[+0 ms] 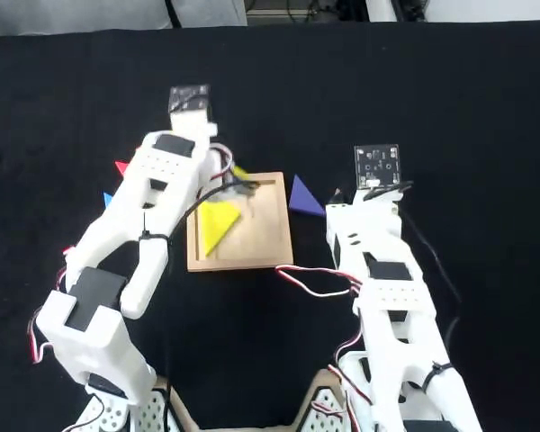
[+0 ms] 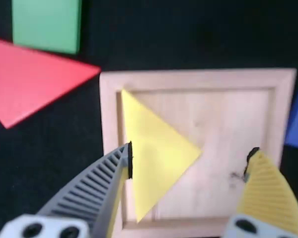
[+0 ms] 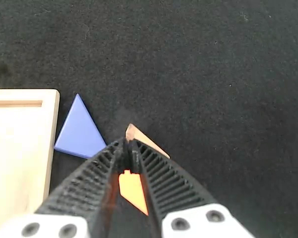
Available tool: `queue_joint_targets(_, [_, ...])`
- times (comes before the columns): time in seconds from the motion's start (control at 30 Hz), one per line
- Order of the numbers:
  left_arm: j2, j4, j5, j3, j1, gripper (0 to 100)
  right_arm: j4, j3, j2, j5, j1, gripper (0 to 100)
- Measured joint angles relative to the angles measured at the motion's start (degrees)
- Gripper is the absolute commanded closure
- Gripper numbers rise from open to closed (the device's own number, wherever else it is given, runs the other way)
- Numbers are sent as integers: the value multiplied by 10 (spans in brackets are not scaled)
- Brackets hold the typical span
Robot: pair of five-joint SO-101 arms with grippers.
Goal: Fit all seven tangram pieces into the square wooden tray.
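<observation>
The square wooden tray [image 1: 268, 236] [image 2: 198, 79] lies mid-table with a yellow triangle [image 1: 218, 223] [image 2: 156, 151] flat inside, one edge against a wall. My left gripper [image 1: 239, 188] [image 2: 188, 161] hangs open above the tray, its fingers either side of that triangle and not touching it. Outside the tray lie a large red triangle [image 2: 35, 82] [image 1: 120, 166] and a green square [image 2: 47, 25]. A blue triangle [image 1: 303, 196] [image 3: 79, 131] rests just off the tray's other side. My right gripper [image 1: 337, 200] [image 3: 127, 144] is shut, low over an orange parallelogram [image 3: 131, 191] beside the blue one.
A small blue piece [image 1: 108, 199] pokes out from under the left arm, and my left gripper's yellow finger shows at the tray's far edge. Red and white servo wires [image 1: 315, 283] trail across the black cloth between the tray and the right arm.
</observation>
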Motion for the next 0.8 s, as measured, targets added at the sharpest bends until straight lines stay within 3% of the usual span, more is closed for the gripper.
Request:
queue_joint_targets(0.13, [18,-7,-1,-43,25,640,0,0,0,0,0,986])
queue_joint_targets(0.4, [115,-100,-2,-49,36,640,0,0,0,0,0,986])
queue_joint_targets(0.8, [132,-40,-4,-77,40,639,0,0,0,0,0,986])
